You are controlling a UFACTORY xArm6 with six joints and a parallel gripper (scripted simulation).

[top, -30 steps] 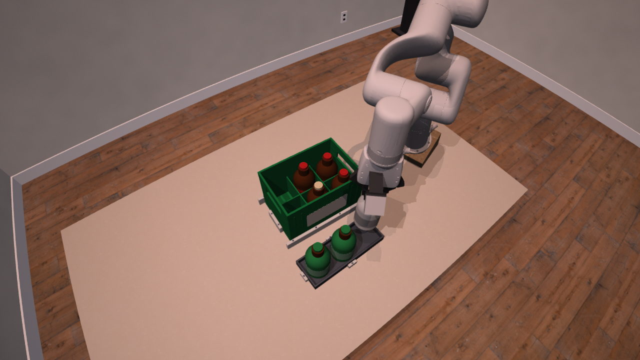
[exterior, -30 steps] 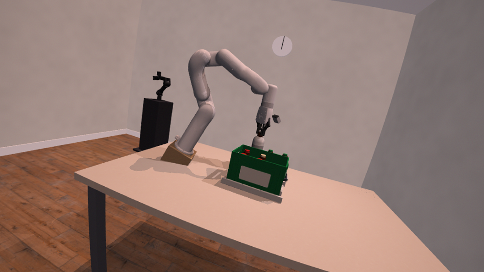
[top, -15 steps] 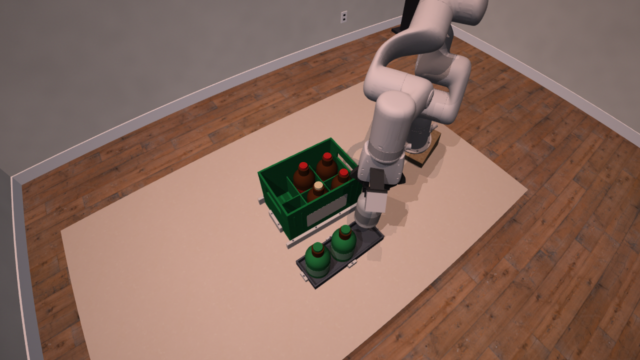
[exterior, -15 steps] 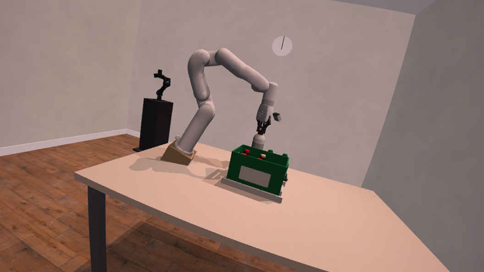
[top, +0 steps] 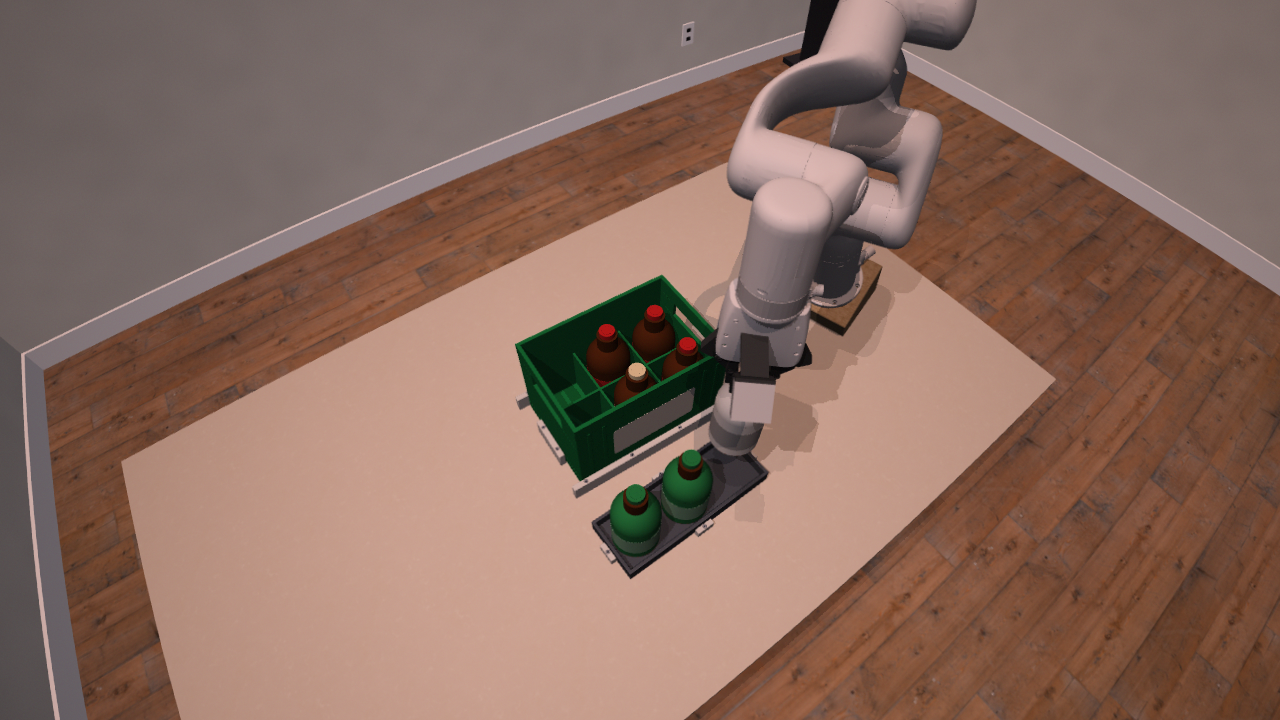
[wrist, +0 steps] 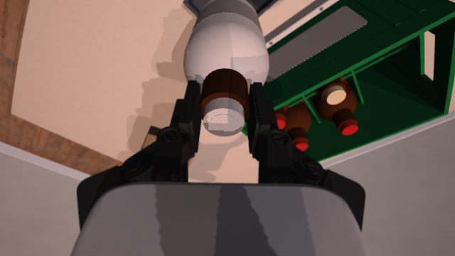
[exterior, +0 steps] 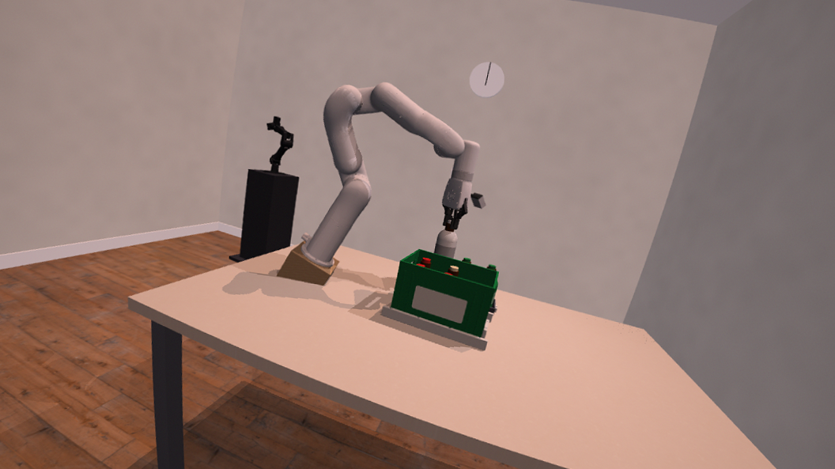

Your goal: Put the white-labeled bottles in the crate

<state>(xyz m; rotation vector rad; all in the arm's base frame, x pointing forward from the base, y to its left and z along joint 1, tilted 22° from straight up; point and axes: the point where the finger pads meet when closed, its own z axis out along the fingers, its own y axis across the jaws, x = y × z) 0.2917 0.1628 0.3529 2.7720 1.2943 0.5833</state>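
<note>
My gripper (exterior: 453, 221) (wrist: 225, 97) is shut on the brown neck of a white-labeled bottle (top: 735, 434) (exterior: 446, 242) (wrist: 227, 50). It holds the bottle upright over the right end of the dark tray (top: 742, 474), just beside the green crate (top: 590, 447) (exterior: 407, 288) (wrist: 402, 39). Two green bottles (top: 687, 488) (top: 636, 521) stand upright on the tray. The crate holds three red-capped brown bottles (top: 606, 349) (top: 653, 326) (top: 684, 353) and a cream-capped one (top: 636, 376) (wrist: 334, 103). Its two left cells (top: 586, 411) are empty.
The arm's base sits on a wooden wedge (top: 845, 313) (exterior: 310, 268) behind the crate. A black pedestal with a small arm (exterior: 268, 214) stands on the floor beyond the table.
</note>
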